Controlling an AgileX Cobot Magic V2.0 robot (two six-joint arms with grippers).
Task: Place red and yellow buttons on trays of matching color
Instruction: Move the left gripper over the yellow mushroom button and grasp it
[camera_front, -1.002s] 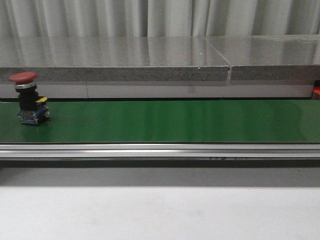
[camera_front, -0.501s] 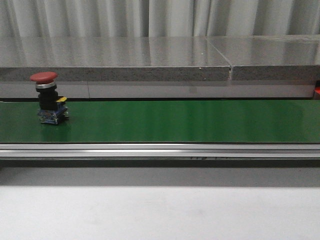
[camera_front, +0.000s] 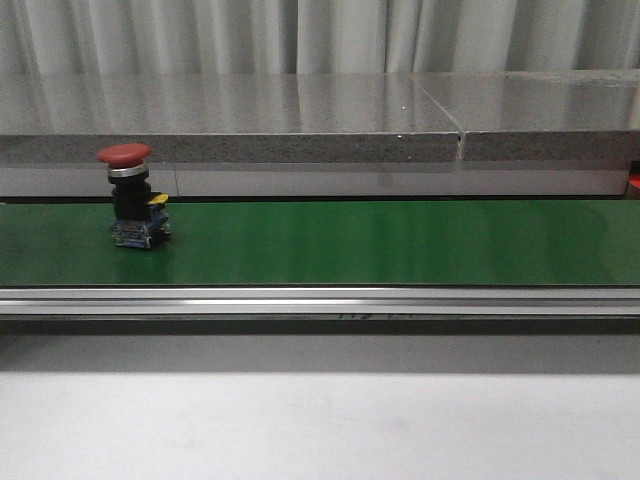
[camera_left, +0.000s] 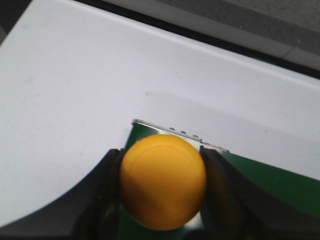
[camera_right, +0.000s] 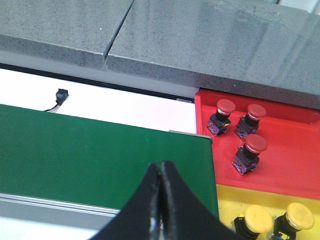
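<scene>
A red button (camera_front: 132, 195) stands upright on the green conveyor belt (camera_front: 380, 240) at the left of the front view; neither gripper shows there. In the left wrist view my left gripper (camera_left: 162, 182) is shut on a yellow button (camera_left: 163, 181), held over the belt's end. My right gripper (camera_right: 160, 172) is shut with nothing in it, above the belt (camera_right: 90, 150) near its other end. Beside it lies the red tray (camera_right: 295, 165) holding three red buttons (camera_right: 249, 150), and the yellow tray (camera_right: 227, 200) holding two yellow buttons (camera_right: 255, 220).
A grey stone ledge (camera_front: 300, 120) runs behind the belt and a metal rail (camera_front: 320, 300) along its front. A white table surface (camera_front: 320, 425) lies in front. A small black connector with wire (camera_right: 60, 95) sits on the white strip behind the belt.
The red button has travelled rightward along the belt, from the far left edge to further in. Nothing else in the front view moved.
</scene>
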